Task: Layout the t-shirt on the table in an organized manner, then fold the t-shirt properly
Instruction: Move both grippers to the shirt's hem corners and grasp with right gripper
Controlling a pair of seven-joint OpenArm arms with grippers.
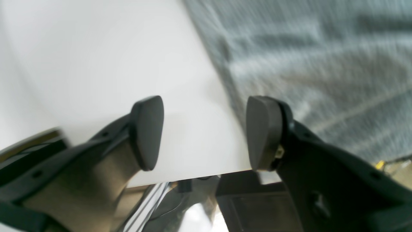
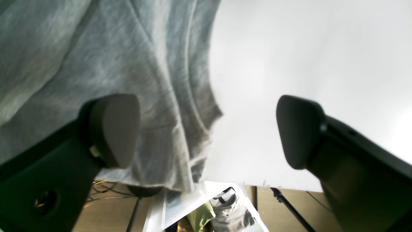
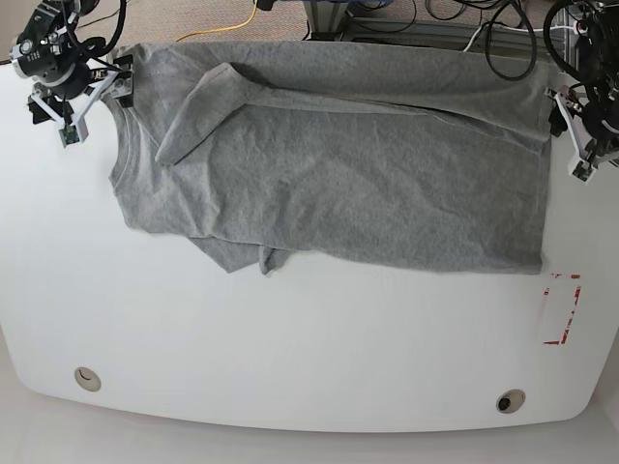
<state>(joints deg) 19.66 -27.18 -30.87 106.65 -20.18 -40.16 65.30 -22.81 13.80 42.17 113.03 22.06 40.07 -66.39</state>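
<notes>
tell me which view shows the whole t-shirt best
The base view: the t-shirt shows whole, spread across the white table, one sleeve folded over. The left wrist view gives only a blurred grey patch of it, the right wrist view a wrinkled collar hanging off the table edge.

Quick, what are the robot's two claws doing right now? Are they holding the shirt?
Left gripper: open, holding nothing, at the t-shirt's edge over the table.
Right gripper: open wide, holding nothing, shirt lying below it.

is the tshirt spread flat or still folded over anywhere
Mostly spread, not fully flat: the t-shirt lies open across the table, but one sleeve is flipped onto the body and the lower corner is bunched.
</notes>
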